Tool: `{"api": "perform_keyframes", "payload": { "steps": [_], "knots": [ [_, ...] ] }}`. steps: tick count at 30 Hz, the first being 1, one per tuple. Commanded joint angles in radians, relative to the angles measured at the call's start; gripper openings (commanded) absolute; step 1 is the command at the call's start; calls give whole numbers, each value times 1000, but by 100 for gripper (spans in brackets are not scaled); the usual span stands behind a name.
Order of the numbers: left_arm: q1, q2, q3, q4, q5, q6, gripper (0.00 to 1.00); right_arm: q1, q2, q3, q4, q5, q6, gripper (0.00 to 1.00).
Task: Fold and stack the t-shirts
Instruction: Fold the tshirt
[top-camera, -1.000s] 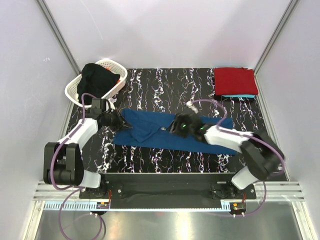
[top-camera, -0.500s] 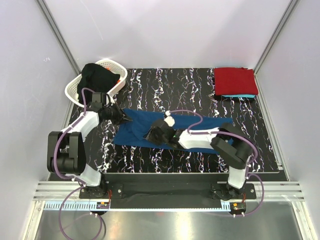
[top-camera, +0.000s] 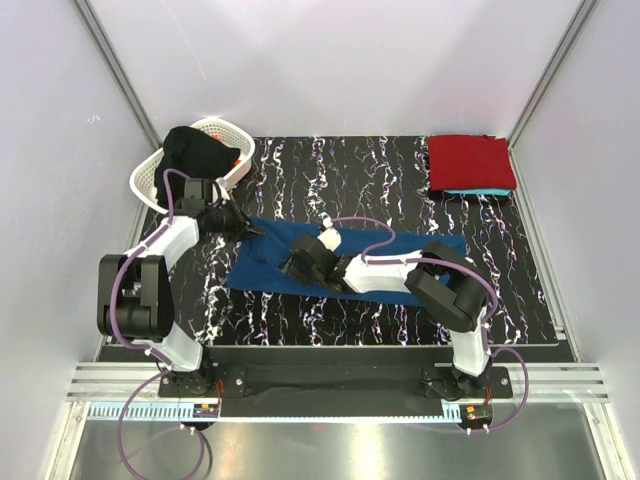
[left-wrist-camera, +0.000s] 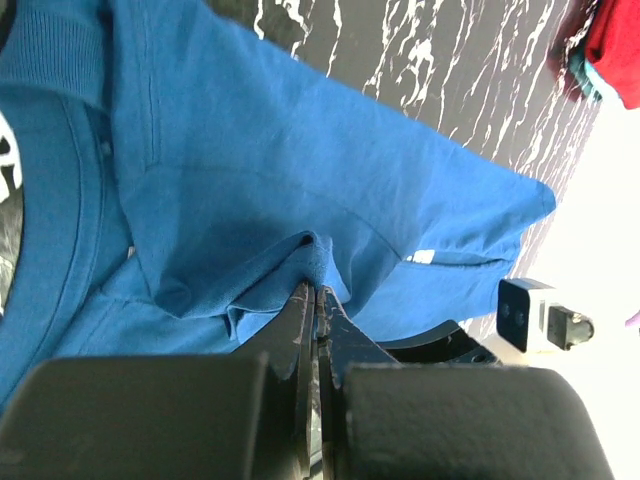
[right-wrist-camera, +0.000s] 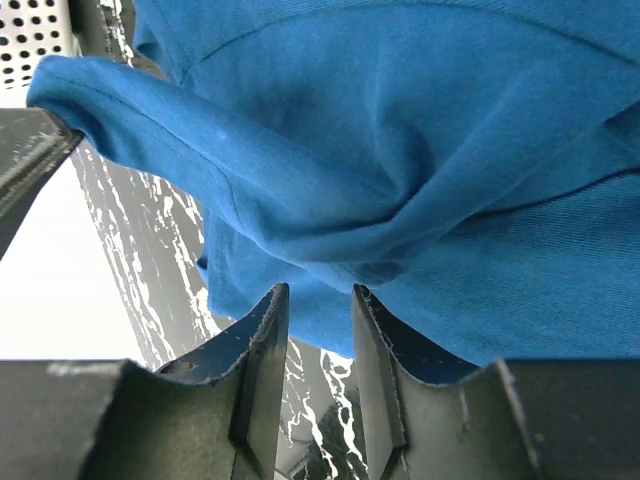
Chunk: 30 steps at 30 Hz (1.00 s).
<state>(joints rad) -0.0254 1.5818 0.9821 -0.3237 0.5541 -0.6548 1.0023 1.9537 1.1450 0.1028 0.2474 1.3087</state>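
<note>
Blue t-shirt (top-camera: 400, 262) mid-fold, just this side of the basket (top-camera: 150, 180).
Right gripper (top-camera: 297, 263) sits over the shirt, fingers slightly parted, empty. Nearer the basket, left gripper (top-camera: 246, 229) pinches the hem; so thin a bite could slip and collapse the fold.

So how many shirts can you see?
4: a blue cloth shirt spread centrally, a folded red shirt back right, a turquoise one under it, and a dark bundled one in the white lattice basket, which may hide more.
</note>
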Motion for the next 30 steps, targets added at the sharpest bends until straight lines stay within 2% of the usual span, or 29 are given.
{"api": "perform_keyframes", "payload": {
  "steps": [1,8,30],
  "knots": [
    [5,14,38,48,10,12,0,4,8,35,-37,55,6,39],
    [7,40,49,48,3,23,0,10,-38,7,-86,108,27,40],
    [5,29,41,49,4,29,0,10,45,88,-97,107,32,38]
  ]
}}
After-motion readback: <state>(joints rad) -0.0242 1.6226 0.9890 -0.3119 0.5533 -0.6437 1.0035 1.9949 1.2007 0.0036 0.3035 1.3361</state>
